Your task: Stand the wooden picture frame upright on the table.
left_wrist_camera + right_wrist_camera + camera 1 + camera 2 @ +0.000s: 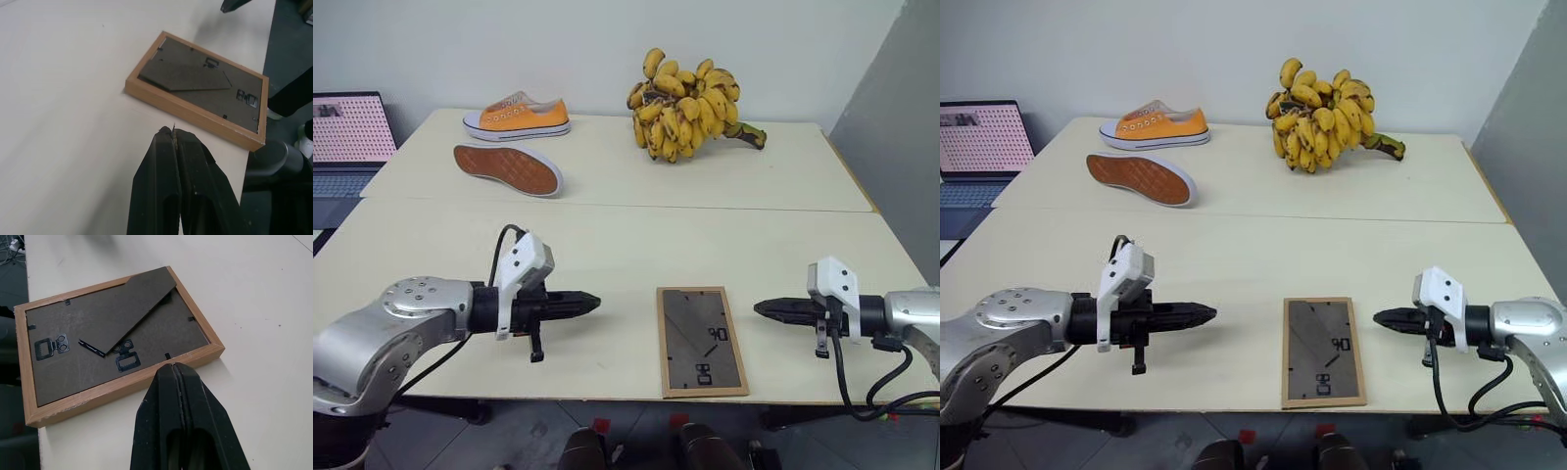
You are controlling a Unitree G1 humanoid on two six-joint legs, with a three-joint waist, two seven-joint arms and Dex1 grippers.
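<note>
One frame (702, 341), two shoes (517, 116), maybe.

Light: bright, even, indoor.
Shadows: soft, faint on the table (607, 235).
Glare: none.
Focus: head views sharp; wrist views slightly soft.

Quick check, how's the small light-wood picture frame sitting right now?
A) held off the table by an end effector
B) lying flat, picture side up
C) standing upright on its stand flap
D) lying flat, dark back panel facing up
D: the small light-wood picture frame lies flat near the front edge of the pale cream table, its dark grey back panel and stand flap facing up, between the two shut end effectors, neither touching it.
</note>
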